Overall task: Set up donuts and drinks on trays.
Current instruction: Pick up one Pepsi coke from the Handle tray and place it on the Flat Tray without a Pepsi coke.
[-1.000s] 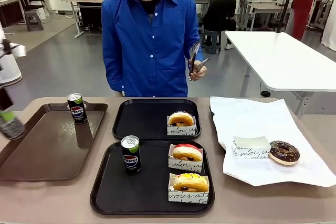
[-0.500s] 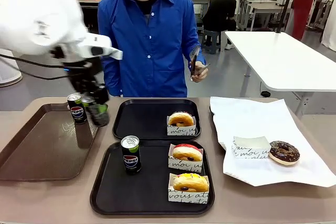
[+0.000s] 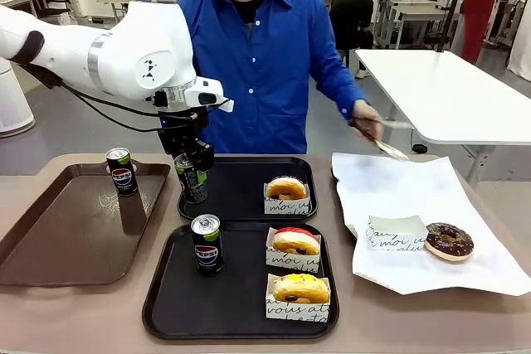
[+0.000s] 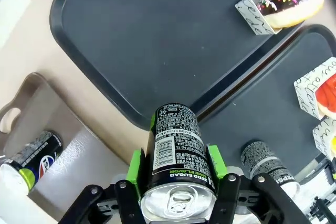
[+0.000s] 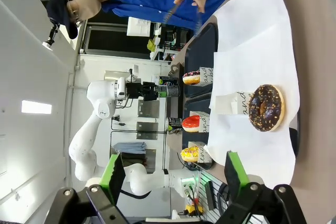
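Black and silver, a Pepsi can (image 4: 177, 156) sits clamped between my left gripper (image 3: 192, 173)'s green pads (image 4: 137, 166), held above the near left corner of the far black tray (image 3: 228, 184). My left arm reaches in from the left, wrist pointing down. My right gripper (image 5: 173, 174) hangs with jaws spread wide, nothing between them. The held can's logo is turned away. Another can (image 3: 207, 244) stands on the near tray (image 3: 166, 304); a third (image 3: 122, 171) stands on the brown tray (image 3: 50, 246).
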